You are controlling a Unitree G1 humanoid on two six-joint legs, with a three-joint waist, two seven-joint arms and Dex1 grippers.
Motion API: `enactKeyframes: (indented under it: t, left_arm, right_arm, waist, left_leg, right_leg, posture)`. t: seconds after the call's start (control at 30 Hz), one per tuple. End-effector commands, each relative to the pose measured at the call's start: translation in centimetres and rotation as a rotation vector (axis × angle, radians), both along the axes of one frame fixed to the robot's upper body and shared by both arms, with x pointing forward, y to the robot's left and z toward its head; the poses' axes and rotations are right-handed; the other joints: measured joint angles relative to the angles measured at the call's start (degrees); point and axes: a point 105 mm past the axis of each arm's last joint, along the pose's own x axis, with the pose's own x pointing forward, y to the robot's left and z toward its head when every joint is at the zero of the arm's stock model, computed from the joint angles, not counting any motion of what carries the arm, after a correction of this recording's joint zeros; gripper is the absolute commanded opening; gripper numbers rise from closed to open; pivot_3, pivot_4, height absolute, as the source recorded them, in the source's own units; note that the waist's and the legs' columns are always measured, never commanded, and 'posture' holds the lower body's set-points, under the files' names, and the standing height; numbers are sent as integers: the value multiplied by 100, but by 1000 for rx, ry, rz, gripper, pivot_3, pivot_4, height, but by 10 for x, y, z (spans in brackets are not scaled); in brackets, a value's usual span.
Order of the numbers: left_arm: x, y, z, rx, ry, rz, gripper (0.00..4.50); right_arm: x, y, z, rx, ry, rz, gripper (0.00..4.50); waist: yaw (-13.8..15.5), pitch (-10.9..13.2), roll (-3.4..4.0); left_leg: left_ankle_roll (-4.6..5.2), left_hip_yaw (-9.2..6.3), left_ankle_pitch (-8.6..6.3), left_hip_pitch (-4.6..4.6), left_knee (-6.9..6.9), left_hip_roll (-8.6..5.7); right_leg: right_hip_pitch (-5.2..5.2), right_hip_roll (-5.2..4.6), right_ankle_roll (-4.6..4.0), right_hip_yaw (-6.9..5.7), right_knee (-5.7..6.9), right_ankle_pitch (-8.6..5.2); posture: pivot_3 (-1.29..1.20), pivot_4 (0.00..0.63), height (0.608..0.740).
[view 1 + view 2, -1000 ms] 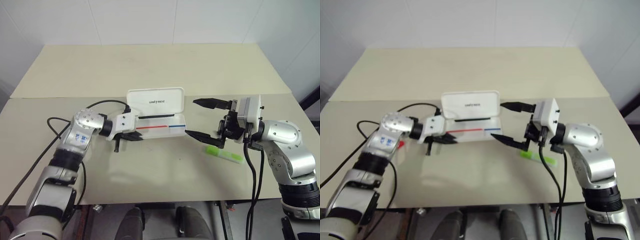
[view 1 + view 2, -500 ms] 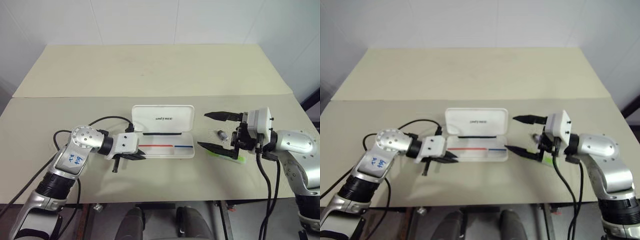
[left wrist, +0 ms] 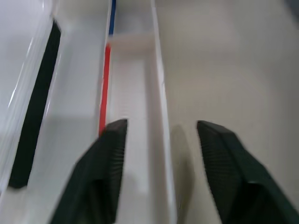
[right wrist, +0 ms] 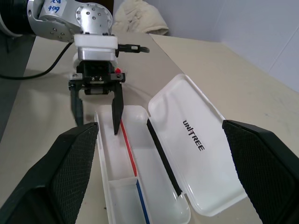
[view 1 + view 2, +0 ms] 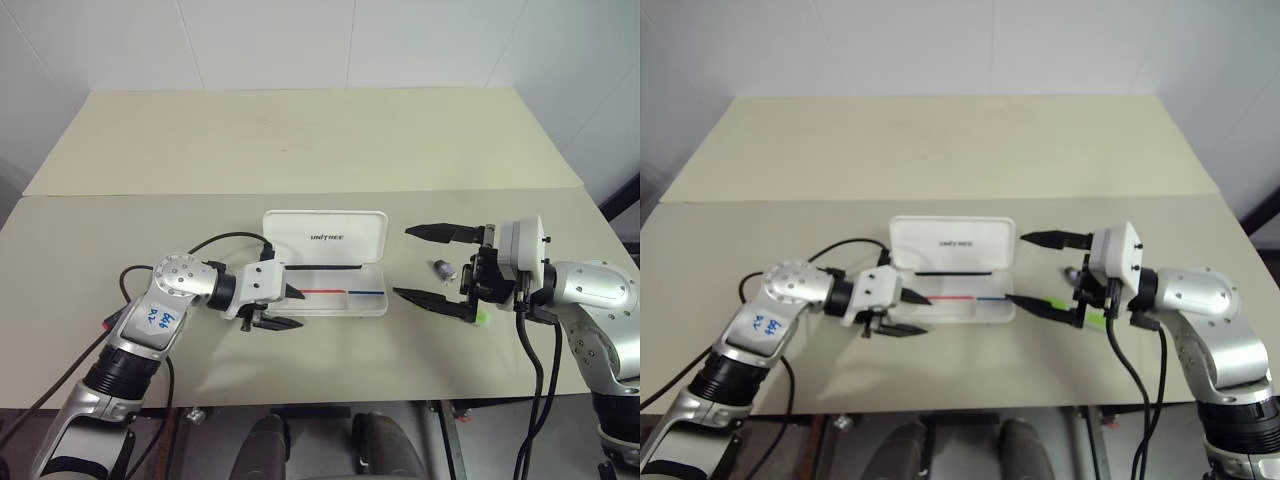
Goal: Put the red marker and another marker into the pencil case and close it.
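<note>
- Opened since half a second ago, the left gripper [image 5: 293, 308] now has its black fingers apart at the pencil case's [image 5: 325, 290] left end. It has also edged in closer to that end, while the case itself has not shifted.
- In the left wrist view, one finger hangs over the case's tray and the other over bare table outside its front wall, with nothing between them.
- The case lies open, its lettered lid tipped back away from the robot, and its tray looks empty.
- I cannot place the red marker with any confidence.
- The right gripper [image 5: 402, 262] hovers just off the case's right end with its fingers spread wide and holding nothing.
- The lime-green highlighter [image 5: 1092, 318] lies on the table right of the case, partly hidden under that gripper. A small grey object [image 5: 441, 269], possibly a cap, sits near it.
- Likely step: fetching a marker.
- To do it well, lower the right gripper squarely across the highlighter's middle and close before lifting. Keep the lower finger off the case wall so the case is not shoved.
- The table [image 5: 300, 150] is a matt beige top with a seam running behind the case's lid. Plain white walls stand beyond it.
</note>
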Motion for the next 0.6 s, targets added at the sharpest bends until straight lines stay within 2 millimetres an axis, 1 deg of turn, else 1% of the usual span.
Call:
enactKeyframes:
  t: [0.03, 0.1, 0.17, 0.2, 0.33, 0.37, 0.43, 0.47, 0.6]
  left_arm:
    - [-10, -6, 14, -42, -27, -49, 2481]
    - [-10, -5, 16, -54, -26, -33, 2481]
    - [-13, -2, 19, -62, -21, -14, 2820]
    - [-15, 0, 20, -65, -15, 1, 3027]
    - [-20, 17, 28, -63, -21, 90, 4310]
    - [-20, 24, 31, -64, -26, 123, 4473]
    - [-20, 37, 40, -65, -41, 188, 4473]
    - [-21, 48, 46, -64, -35, 226, 4473]
    - [-38, 79, 63, -97, 51, 329, 4473]
  right_arm:
    - [-2, 4, 8, 12, -40, 21, 4500]
    - [-2, 5, 8, 13, -39, 27, 4500]
    - [-2, 6, 7, 13, -35, 35, 4500]
    - [-1, 6, 6, 14, -32, 40, 4500]
    - [0, 9, 7, 19, -30, 70, 4500]
    - [0, 11, 8, 20, -31, 81, 4500]
    - [0, 13, 9, 25, -31, 100, 4500]
    - [1, 14, 10, 26, -33, 115, 4500]
    - [3, 24, 19, 54, -42, 182, 4500]
  waist:
    - [-1, 0, 0]
    - [1, 0, 0]
    - [-4, 0, 0]
    - [-4, 0, 0]
    - [-13, 1, 0]
    - [-6, 2, 3]
    - [-13, 6, 6]
    - [-11, 6, 6]
    - [-32, 10, 9]
  left_leg:
    - [0, 1, 0, 2, 0, 0]
    - [0, 1, 0, 3, 0, 0]
    - [0, 1, 0, 3, 0, 0]
    - [0, 2, 0, 3, 0, 0]
    - [1, 3, -1, 3, -2, 2]
    - [1, 3, -1, 3, -2, 3]
    - [1, 3, -1, 3, -1, 3]
    - [2, 3, -1, 4, -1, 5]
    - [2, 6, -1, 6, -4, 8]
  right_leg:
    - [0, 0, 0, 2, 1, 0]
    - [0, 1, 0, 1, 1, 0]
    - [0, 1, 0, 3, 1, 0]
    - [0, 1, 0, 4, 1, 0]
    - [-1, 1, 0, 7, -1, 0]
    - [-1, 1, 0, 7, -1, 0]
    - [-2, 1, -1, 7, 0, 0]
    - [-2, 2, -3, 7, -1, 2]
    - [-2, 3, -5, 8, -4, 3]
  posture:
    - [0, 150, 740]
    - [0, 150, 740]
    - [0, 150, 740]
    - [0, 150, 740]
    - [0, 150, 740]
    - [0, 150, 740]
    - [0, 150, 740]
    - [0, 150, 740]
    - [0, 150, 740]
